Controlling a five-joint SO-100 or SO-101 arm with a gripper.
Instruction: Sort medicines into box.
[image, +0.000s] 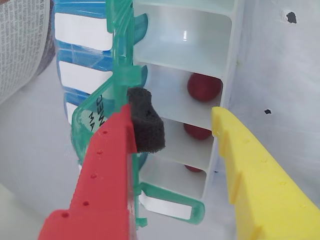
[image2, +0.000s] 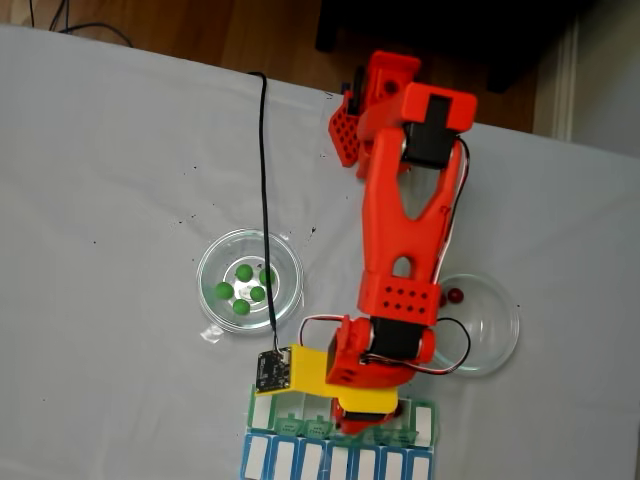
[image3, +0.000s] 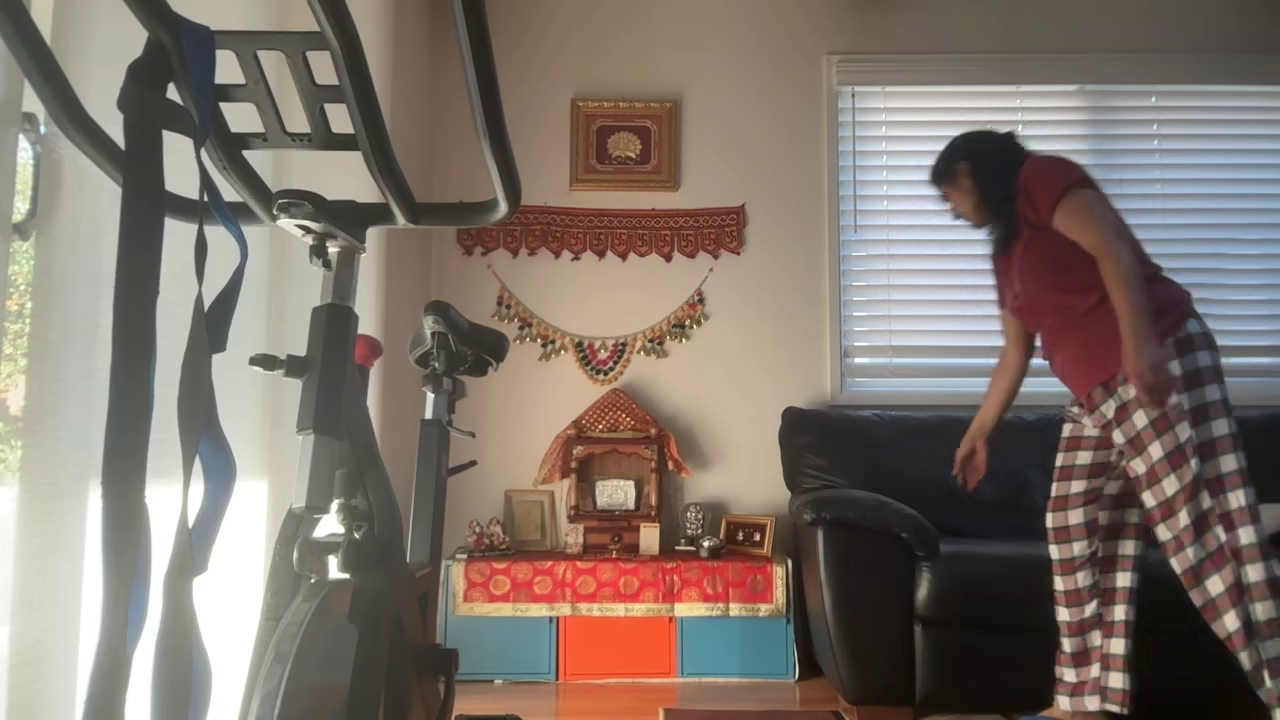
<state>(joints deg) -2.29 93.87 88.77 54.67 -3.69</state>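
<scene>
The gripper (image: 172, 132) hangs spread and empty just above the pill box (image: 220, 75), likely after dropping a pill. Red pills (image: 204, 87) sit in its white compartments; green pills (image2: 243, 288) wait in a dish beyond the box.

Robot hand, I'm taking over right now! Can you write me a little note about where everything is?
Hand: open over the pill box, holding nothing.
Box: three compartments each show a dark red pill; the compartment above them looks empty.
Green pills: five together in the glass dish at the left of the fixed view, untouched.
Two red pills sit in the other dish.
Left to do: those red pills, then every green one.
</scene>
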